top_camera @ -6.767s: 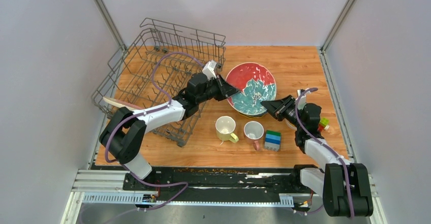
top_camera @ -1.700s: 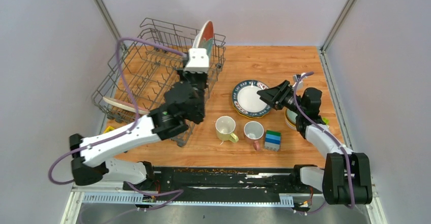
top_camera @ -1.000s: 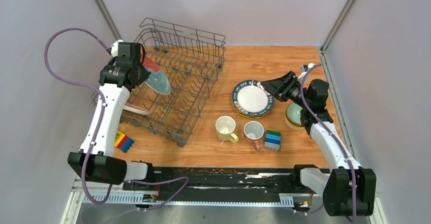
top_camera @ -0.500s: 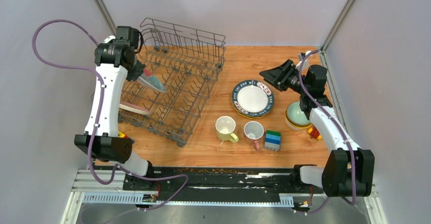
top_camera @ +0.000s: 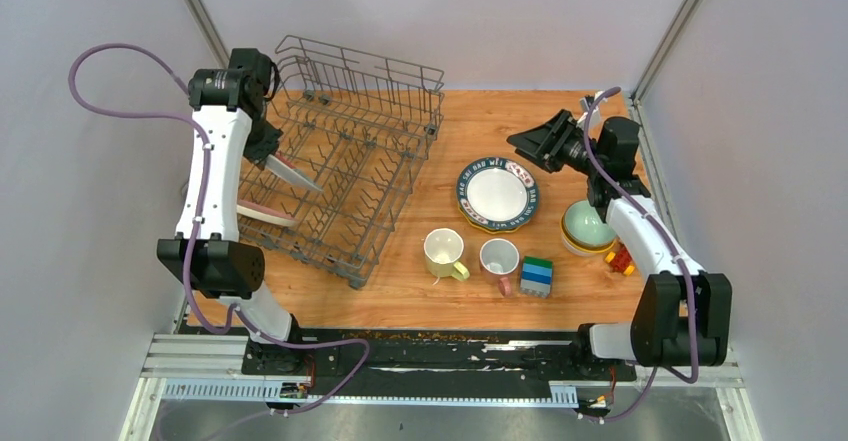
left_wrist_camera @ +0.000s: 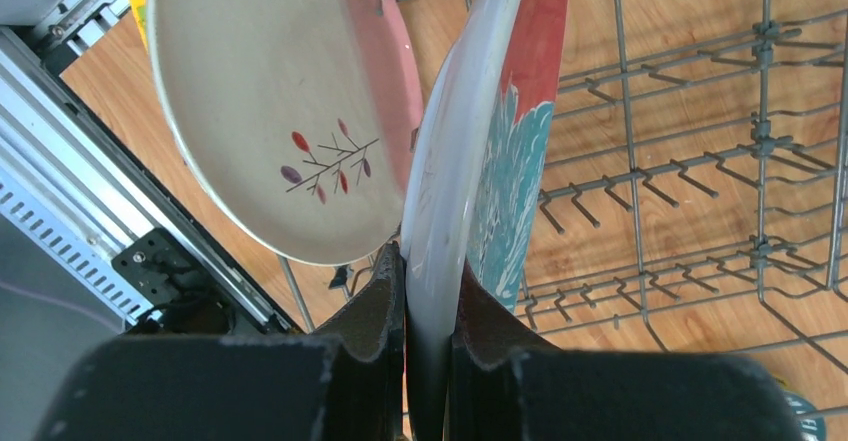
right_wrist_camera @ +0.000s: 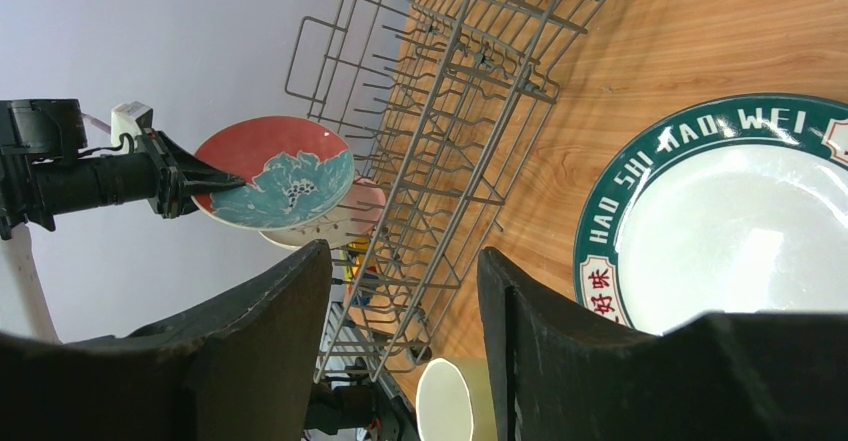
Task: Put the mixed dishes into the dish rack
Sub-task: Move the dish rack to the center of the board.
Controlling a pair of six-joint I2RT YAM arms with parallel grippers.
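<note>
the red-and-teal flowered plate [left_wrist_camera: 505,151] is held edge-on and somewhat tilted over the left side of the dish rack [top_camera: 362,65], in the upper left of the overhead view. its near rim is pinched between the jaws of the left gripper [left_wrist_camera: 428,296], which are clenched on it at the bottom centre of the wrist view. just beside its white back leans the cream plate with the pink rim [left_wrist_camera: 270,111], already in the rack; whether the two touch i cannot tell. to do this well, i'd say, the plate wants lowering with its edge in line with the tine rows, into the slot next to the cream plate without knocking it, and releasing only once the rim sits between wires. at the right of the overhead view the right gripper [top_camera: 527,144] hangs with jaws parted and nothing in them, just past the green-rimmed plate [top_camera: 496,193] on the table.
</note>
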